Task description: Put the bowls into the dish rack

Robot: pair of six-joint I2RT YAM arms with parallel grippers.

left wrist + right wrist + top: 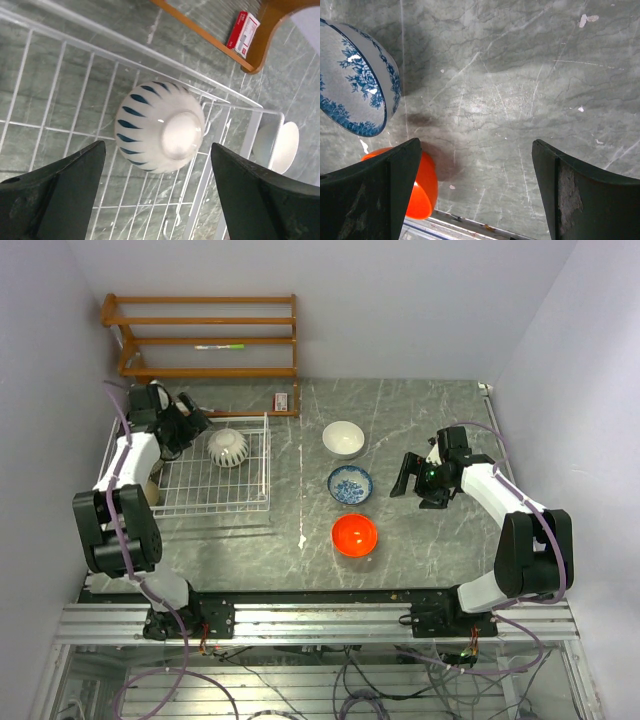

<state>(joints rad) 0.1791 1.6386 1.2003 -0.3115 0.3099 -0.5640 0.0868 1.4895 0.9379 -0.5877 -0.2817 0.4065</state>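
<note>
An upturned striped bowl (pixel 227 448), white with dark blue dashes and its foot ring facing up, lay in the far right part of the wire rack (pixel 215 496) on the left of the table (pixel 440 420); it was the only bowl visible in the rack. The left tool (pixel 193 423) hung above it with its jaws spread wide, a gap showing on either side of the bowl, and it held nothing. Three bowls sat upright on the table outside the rack, in a row running from far to near: a white bowl (pixel 343 438), a blue bowl (pixel 350 484) with a flower pattern, and an orange bowl (pixel 354 534). The right tool (pixel 408 478) hovered over bare table just right of the blue bowl, its jaws also wide apart and empty. A wooden shelf (pixel 205 335) stood against the back wall, with a small red-and-white box (pixel 282 401) at its foot, just beyond the rack's far right corner.
</note>
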